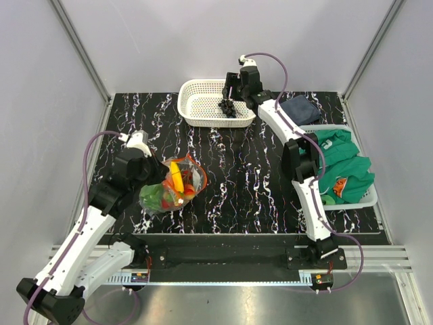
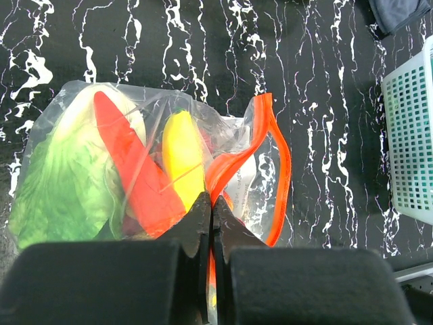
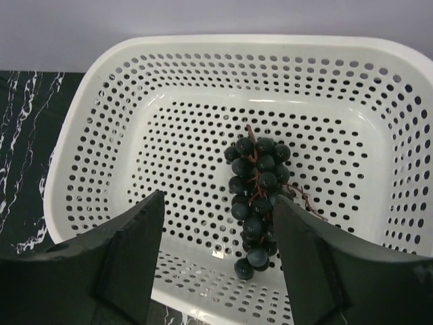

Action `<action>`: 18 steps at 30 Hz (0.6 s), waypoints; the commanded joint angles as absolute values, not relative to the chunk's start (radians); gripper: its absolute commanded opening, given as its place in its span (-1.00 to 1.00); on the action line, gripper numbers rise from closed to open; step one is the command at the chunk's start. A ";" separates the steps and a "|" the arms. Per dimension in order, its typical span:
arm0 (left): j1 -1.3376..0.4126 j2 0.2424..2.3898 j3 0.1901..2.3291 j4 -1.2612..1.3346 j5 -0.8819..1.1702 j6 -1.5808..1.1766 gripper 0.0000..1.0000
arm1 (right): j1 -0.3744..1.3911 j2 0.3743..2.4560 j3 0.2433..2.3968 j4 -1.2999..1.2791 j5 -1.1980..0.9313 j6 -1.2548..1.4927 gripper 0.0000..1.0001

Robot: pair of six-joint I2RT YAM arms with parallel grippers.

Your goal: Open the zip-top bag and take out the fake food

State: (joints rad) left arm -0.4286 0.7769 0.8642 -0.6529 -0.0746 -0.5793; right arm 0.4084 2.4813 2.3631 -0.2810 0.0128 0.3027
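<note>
One grape bunch point(image 3: 257, 203) under right gripper point(image 3: 218, 203), apart; left gripper point(image 2: 213, 203) clamped on zip-top bag point(image 2: 230, 132), print unreadable.

The zip-top bag point(image 2: 252, 169), clear and crinkled, bulges with food at about 8 o'clock on the table point(image 1: 257, 183). Its orange zip strip gapes open toward 3 o'clock, and its near edge is pinched in the closed left gripper point(image 2: 212, 203). Inside lie a green lettuce point(image 2: 61, 183), a red pepper point(image 2: 132, 172) and a yellow banana point(image 2: 181, 159), side by side. The dark grape bunch point(image 3: 257, 196) lies in the white basket point(image 3: 135, 101) at 12 o'clock.
</note>
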 commanded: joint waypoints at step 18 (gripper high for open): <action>-0.430 0.762 0.877 -0.534 -0.040 -0.604 -1.00 | 0.711 1.666 1.531 -0.244 -0.086 0.446 0.47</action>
